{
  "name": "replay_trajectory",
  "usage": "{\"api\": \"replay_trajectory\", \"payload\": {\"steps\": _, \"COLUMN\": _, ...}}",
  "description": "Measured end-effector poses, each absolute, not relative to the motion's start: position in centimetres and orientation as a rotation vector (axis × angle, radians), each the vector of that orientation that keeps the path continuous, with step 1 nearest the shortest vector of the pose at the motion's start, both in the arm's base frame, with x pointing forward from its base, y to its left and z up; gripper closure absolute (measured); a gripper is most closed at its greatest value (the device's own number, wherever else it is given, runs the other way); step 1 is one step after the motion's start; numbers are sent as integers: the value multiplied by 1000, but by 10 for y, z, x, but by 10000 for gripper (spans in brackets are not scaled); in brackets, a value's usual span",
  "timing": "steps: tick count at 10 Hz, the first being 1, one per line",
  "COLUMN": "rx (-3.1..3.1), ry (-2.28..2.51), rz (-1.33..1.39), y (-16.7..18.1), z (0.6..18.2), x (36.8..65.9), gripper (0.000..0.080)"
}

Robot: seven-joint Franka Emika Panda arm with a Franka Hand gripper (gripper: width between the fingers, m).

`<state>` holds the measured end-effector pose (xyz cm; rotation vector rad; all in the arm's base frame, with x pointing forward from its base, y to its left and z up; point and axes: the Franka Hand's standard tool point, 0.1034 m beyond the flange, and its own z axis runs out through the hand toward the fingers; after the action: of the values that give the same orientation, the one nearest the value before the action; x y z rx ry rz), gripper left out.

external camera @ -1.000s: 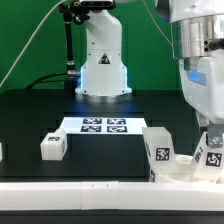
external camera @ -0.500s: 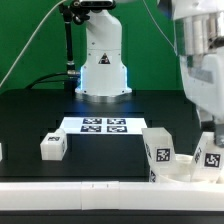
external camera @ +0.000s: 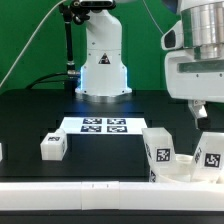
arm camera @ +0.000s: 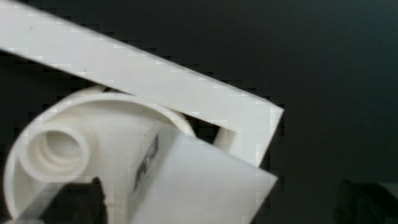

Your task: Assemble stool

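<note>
Seat (external camera: 180, 171) mostly behind tagged legs (external camera: 158, 150)

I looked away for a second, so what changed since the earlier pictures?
The gripper let go of the leg at the exterior view's right and rose clear of it. It, the neighbouring leg, the seat, the loose leg and the marker board stayed put.

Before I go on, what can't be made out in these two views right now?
1. Seat, exterior view: lower part hidden behind the wall strip.
2. Gripper, exterior view: fingertips too small to tell open or shut.
3. White thing at the exterior view's left edge: cut off, unidentifiable.
4. Wrist view: blurred close-up; whether the leg sits in the seat is unclear.
</note>
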<state>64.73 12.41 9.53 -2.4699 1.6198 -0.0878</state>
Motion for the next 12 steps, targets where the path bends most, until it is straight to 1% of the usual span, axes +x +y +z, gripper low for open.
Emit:
{"api": "replay_trajectory", "payload": {"steps": 4, "rx": -2915, "ry": 684, "rz": -181, "y": 121, "z": 97, "x": 649, "gripper": 151}}
{"api": "replay_trajectory", "payload": {"steps": 10, "rx": -3027, "ry": 119, "rz": -227, "y": 118, "z": 97, "x": 649, "gripper": 151}}
{"api": "replay_trajectory", "payload": {"steps": 12, "rx": -3048, "ry": -380, "rz": -240, "y": 115, "z": 96, "x": 648, "gripper": 151}}
